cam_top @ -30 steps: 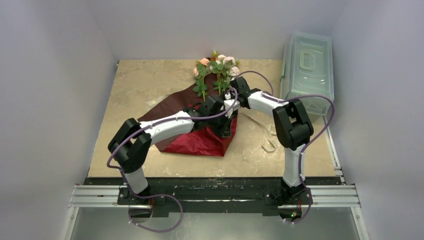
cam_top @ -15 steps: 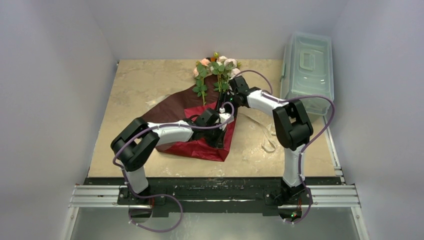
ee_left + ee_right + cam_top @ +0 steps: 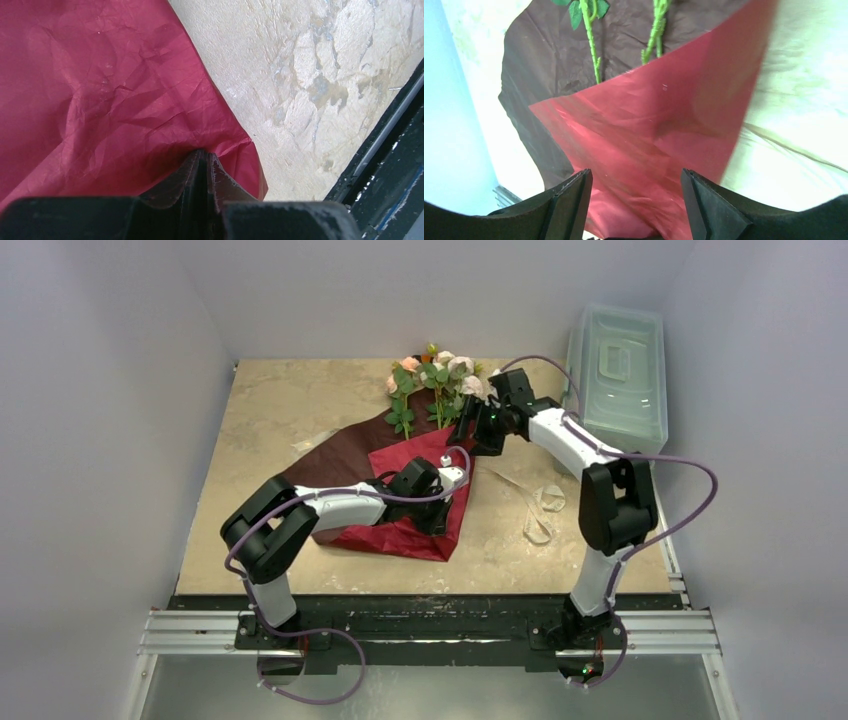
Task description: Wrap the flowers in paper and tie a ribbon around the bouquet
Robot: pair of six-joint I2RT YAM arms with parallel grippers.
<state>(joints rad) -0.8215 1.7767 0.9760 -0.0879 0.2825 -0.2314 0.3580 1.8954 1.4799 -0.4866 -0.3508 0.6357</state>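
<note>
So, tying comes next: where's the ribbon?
In the top view, the ribbon lies looped on the table just right of the folded paper.

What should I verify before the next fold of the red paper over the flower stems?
1. Left jaws shut near a corner of the crinkly red-and-maroon paper sheet: ok.
2. Right jaws open, holding nothing: ok.
3. Green stems of the pink and white flowers lie on the maroon face: ok.
4. Red flap covers the stem ends: ok.
5. Cream fabric ribbon free of the paper: cannot tell.
</note>
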